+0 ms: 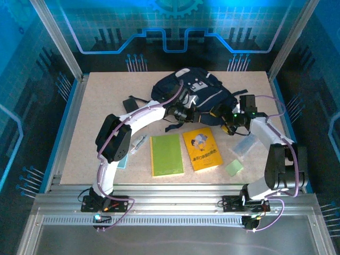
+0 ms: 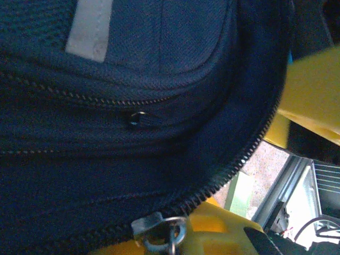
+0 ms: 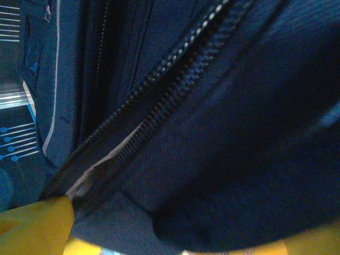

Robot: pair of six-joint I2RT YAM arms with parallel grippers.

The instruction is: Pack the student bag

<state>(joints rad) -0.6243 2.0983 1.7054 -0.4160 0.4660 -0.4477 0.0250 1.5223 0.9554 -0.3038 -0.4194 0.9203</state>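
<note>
- Left gripper (image 1: 186, 113) pinches the student bag (image 1: 195, 85) by its zip edge (image 2: 234, 164) at 6 o'clock; right gripper (image 1: 229, 123) stands spread at 4 o'clock.
- The bag lies at the table's (image 1: 106, 101) 12 o'clock; we should pull its mouth wide before loading.

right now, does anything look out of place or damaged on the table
Nothing spilled or damaged. The student bag lies slumped at the far side of the table, and the yellow book sits skewed beside the straighter green notebook; both are outside the bag.
</note>
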